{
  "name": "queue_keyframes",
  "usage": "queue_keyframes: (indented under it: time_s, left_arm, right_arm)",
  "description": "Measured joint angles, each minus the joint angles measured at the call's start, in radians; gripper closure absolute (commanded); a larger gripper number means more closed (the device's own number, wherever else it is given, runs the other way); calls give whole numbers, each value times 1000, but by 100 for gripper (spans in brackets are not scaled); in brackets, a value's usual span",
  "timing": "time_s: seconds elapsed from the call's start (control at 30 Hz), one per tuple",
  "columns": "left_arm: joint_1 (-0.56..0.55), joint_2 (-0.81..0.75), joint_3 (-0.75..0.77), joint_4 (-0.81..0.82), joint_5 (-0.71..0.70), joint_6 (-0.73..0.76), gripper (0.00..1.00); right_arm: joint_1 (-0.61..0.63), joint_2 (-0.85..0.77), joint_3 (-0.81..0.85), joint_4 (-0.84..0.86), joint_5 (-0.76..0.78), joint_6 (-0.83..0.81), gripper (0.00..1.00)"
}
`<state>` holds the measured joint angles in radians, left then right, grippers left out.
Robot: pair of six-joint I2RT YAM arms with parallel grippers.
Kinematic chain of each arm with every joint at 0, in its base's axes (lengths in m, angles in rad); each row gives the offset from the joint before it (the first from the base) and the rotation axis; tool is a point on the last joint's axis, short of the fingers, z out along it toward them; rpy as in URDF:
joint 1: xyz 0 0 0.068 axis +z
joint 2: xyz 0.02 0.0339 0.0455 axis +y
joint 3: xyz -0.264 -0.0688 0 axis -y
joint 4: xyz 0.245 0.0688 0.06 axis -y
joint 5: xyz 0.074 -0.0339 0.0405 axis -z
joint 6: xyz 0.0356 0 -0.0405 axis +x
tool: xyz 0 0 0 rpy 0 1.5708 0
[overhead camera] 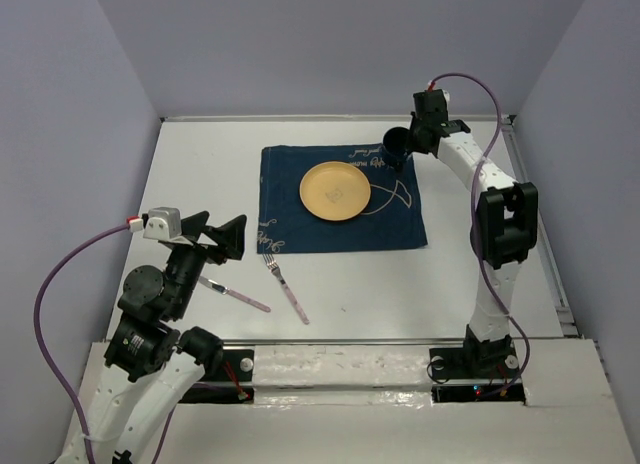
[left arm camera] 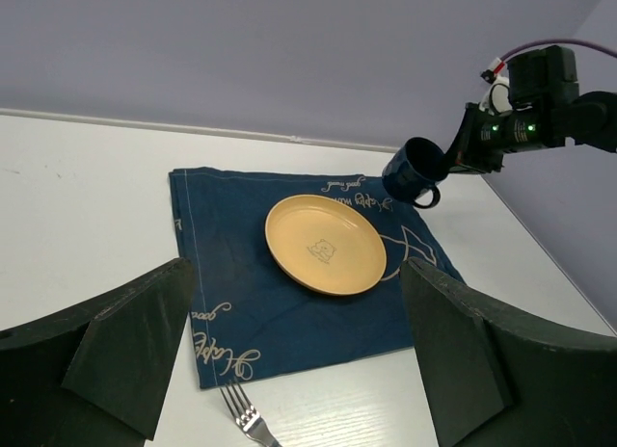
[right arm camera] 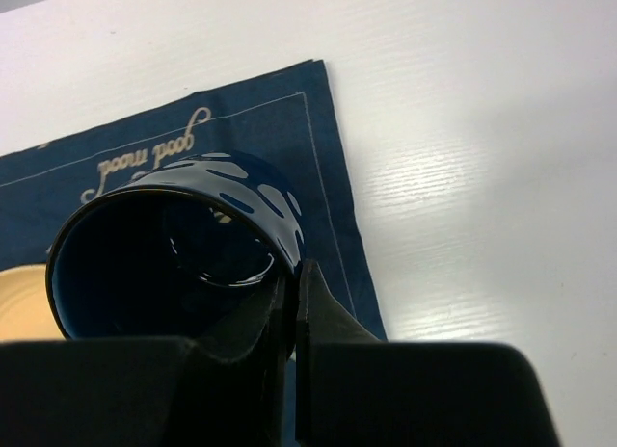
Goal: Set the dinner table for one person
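Top view: a yellow plate [overhead camera: 335,191] sits on the blue cloth [overhead camera: 300,234] on the white surface [overhead camera: 200,174]. The fork [overhead camera: 287,287] and knife [overhead camera: 235,294] lie off the cloth, apparently unplaced.

Left wrist: the left claw [left arm camera: 297,302] is spread and empty.

Right wrist: the right claw [right arm camera: 294,283] pinches the tilted dark blue mug [right arm camera: 145,245] by its rim at the cloth's far corner. It is not yet set down.

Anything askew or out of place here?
The fork and knife lie slanted on the dinner table, off the near edge of the cloth, not flanking the plate. The right gripper holds the mug tipped above the cloth's corner. No spill.

The dinner table [overhead camera: 205,174] is flat, matte white and rectangular.
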<state>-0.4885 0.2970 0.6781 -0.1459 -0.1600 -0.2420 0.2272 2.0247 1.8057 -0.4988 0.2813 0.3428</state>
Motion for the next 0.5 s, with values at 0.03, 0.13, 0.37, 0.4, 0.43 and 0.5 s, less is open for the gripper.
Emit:
queue_keyframes:
  time_s: [0.03,0.13,0.37,0.4,0.43,0.5]
  left_arm:
    - [0,0,0,0,0,0,1]
    - [0,0,0,0,0,0,1]
    - [0,0,0,0,2,0,1]
    - [0,0,0,0,2,0,1]
    - [0,0,0,0,2,0,1]
    - [0,0,0,0,2,-1,1]
  right_arm:
    - [-7,22,16,-5,-5,-2,100]
    - [-32,89,79,-37,-24,-8,100]
    - [-60,159,160,-56,-54,-24,100]
    - [-60,163,164,-56,-56,-26,100]
    - [-60,167,166,-56,-58,-26,100]
    - [-59,184,183,-59,-70,-26,100]
